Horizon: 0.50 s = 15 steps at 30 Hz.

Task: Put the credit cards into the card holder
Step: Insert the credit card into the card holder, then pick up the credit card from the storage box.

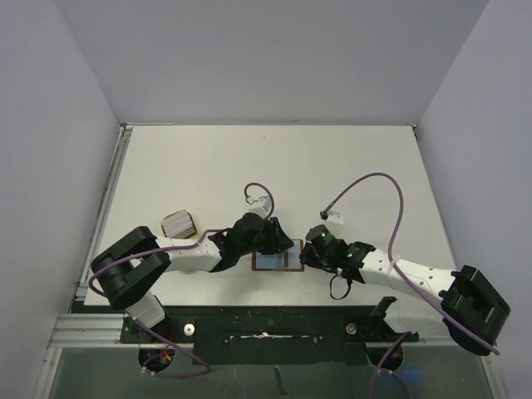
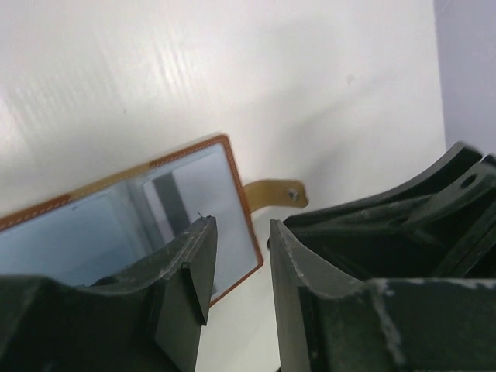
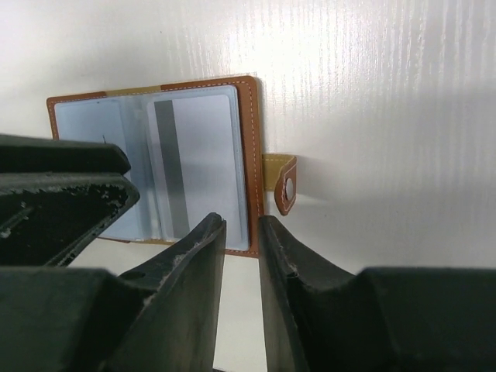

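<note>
— card holder (image 1: pixel 277 260), from above, lies open on the bench (image 1: pixel 332 166), with the left tool (image 1: pixel 273 238) and right tool (image 1: pixel 309 255) reaching in low from either side. which step?
— loading, i'd say. next, fetch from the credit cards (image 1: pixel 176 221), seemingly in the tan dish (image 1: pixel 194 226).
— left wrist: jaws slightly apart, empty, over the holder's edge.
— right wrist: same narrow gap, nothing held, near the snap tab (image 3: pixel 284 184).

On the table (image 1: pixel 249 158), the card holder (image 1: pixel 277 260) lies beneath left fingers (image 2: pixel 190 263), with right fingers (image 3: pixel 194 267) at its right edge.
</note>
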Each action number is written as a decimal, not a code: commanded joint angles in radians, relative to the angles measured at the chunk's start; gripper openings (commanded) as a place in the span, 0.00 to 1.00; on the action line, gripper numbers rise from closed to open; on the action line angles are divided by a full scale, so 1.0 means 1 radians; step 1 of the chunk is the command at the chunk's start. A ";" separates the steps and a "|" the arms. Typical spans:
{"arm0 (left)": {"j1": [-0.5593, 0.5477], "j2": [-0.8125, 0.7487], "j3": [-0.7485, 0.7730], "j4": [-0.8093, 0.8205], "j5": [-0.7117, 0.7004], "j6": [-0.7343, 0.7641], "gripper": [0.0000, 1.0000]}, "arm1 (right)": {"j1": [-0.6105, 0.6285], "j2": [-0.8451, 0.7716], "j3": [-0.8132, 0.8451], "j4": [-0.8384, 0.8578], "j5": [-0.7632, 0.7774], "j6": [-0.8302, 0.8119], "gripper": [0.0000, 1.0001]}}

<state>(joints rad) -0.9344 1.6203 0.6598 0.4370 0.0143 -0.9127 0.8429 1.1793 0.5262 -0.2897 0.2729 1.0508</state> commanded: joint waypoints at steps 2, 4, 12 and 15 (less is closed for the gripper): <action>0.002 -0.043 0.114 -0.116 -0.064 0.069 0.39 | -0.004 -0.060 0.056 -0.040 0.040 -0.029 0.29; 0.006 -0.077 0.147 -0.231 -0.116 0.109 0.43 | -0.003 -0.077 0.070 -0.049 0.037 -0.035 0.33; 0.090 -0.246 0.300 -0.655 -0.252 0.399 0.51 | -0.005 -0.121 0.135 -0.067 0.036 -0.102 0.39; 0.110 -0.291 0.341 -0.787 -0.329 0.534 0.51 | -0.010 -0.123 0.156 -0.079 0.044 -0.120 0.40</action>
<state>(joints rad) -0.8516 1.4059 0.9157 -0.1246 -0.1936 -0.6044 0.8429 1.0805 0.6212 -0.3656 0.2798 0.9756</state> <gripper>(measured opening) 0.505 0.394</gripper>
